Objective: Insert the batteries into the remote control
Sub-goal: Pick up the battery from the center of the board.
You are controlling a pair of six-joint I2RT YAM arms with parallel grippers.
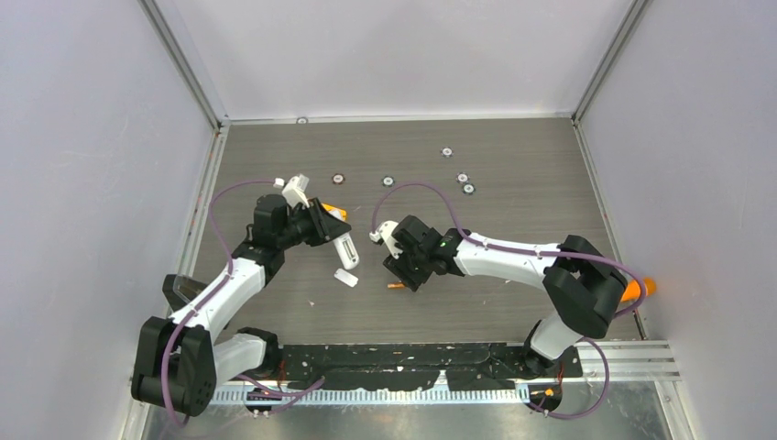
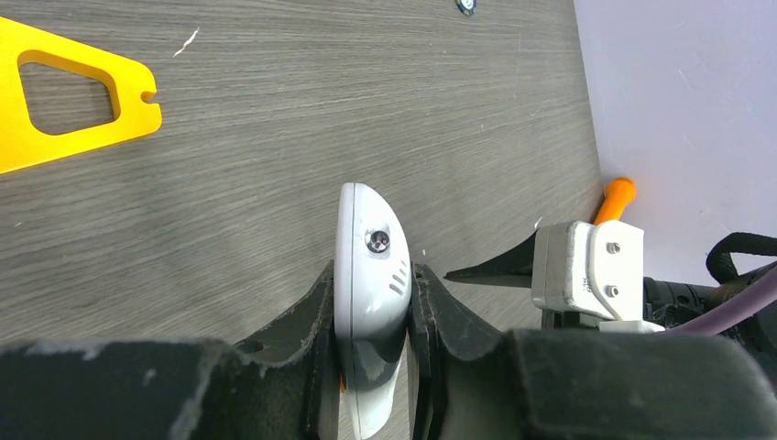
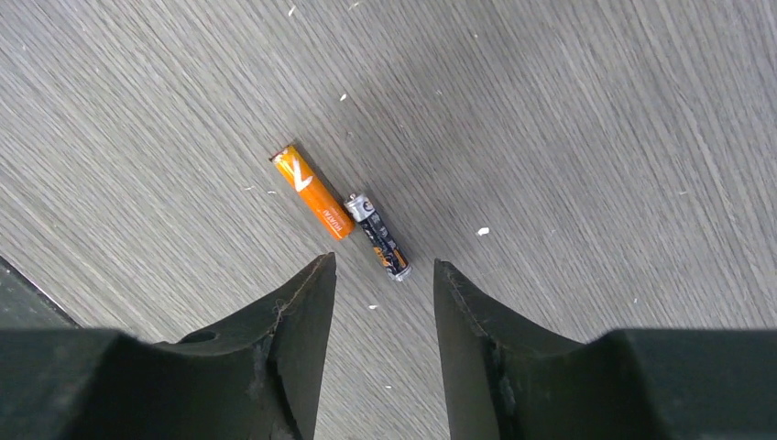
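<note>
1. table [image 1: 513, 183]: grey wood-grain top, fills the middle of the top view, pale walls around it.
2. left gripper [image 2: 371, 293]: sits left of centre in the top view. from my wrist cam the jaws are clamped on the remote control [image 2: 369, 266], one finger on each side of it.
3. right gripper [image 3: 383, 275]: just right of centre in the top view. jaws are apart with nothing held between them, table and the lower end of the dark battery showing in the gap.
4. the remote: white, gripped edge-on at bottom centre of the left wrist view, rounded end poking out past the fingertips, with a small screw and a few slots on it. in the top view it's angled down-right off the gripper.
5. flat orange triangle [image 2: 133, 115]: lying on the table, upper left of the left wrist view, well apart from the remote.
6. batteries: orange battery [image 3: 313, 192] and dark battery [image 3: 377, 236] lie flat at centre of the right wrist view, staggered side by side mostly just above the fingertips. can't tell if they touch.
7. small white tab [image 1: 345, 278]: on the table just below the remote in the top view.
</note>
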